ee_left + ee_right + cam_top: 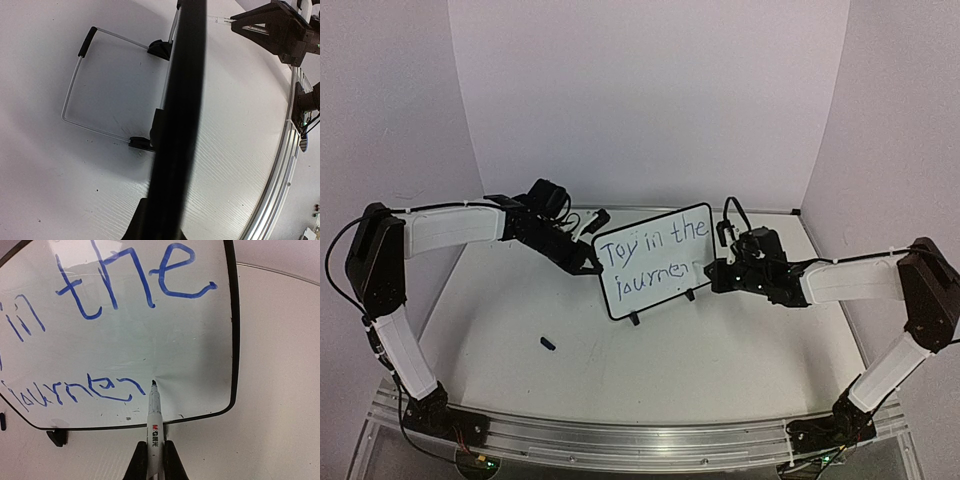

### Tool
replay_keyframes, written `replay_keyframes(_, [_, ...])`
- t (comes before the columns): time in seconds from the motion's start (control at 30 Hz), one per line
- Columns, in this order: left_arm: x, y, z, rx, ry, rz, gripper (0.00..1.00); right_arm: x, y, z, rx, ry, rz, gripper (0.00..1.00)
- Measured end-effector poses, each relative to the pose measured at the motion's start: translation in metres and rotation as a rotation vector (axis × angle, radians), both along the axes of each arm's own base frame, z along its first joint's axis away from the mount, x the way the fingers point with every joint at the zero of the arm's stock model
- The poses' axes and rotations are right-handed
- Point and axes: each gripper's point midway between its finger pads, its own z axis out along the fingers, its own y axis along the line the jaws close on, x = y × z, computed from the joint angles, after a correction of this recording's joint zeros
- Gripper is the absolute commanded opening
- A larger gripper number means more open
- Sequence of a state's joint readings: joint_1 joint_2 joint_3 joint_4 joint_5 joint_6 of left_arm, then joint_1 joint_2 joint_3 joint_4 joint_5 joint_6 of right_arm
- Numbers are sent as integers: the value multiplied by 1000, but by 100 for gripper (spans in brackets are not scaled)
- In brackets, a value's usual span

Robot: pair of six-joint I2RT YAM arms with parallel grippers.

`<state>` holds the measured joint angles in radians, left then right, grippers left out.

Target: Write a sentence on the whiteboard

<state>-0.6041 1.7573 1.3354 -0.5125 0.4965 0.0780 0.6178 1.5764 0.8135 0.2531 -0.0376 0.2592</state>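
Right claw (155,456): pinching the marker (155,416), its tip touching the whiteboard (192,347) just after the sentence (653,243) ends.
Left claw (588,258): clamped on the whiteboard's left edge.
Whiteboard: upright between my claws.

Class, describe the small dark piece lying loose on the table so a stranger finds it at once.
Start at the whiteboard standing in the middle of the white table. Look in front of it, toward the left arm's base: a small dark blue piece lies flat there. It is the only loose thing on the table, far smaller than the board.
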Motion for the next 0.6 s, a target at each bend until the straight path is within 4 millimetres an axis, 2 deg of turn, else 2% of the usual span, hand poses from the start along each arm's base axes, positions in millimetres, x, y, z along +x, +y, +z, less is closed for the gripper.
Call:
replay_keyframes(0.3, [0,0,0,0,0,0,0,4,3,8,20,-34,3,0])
replay_keyframes(0.6, [2,-2,0,-4,0,-2,0,5,4,-1,10,-19,2,0])
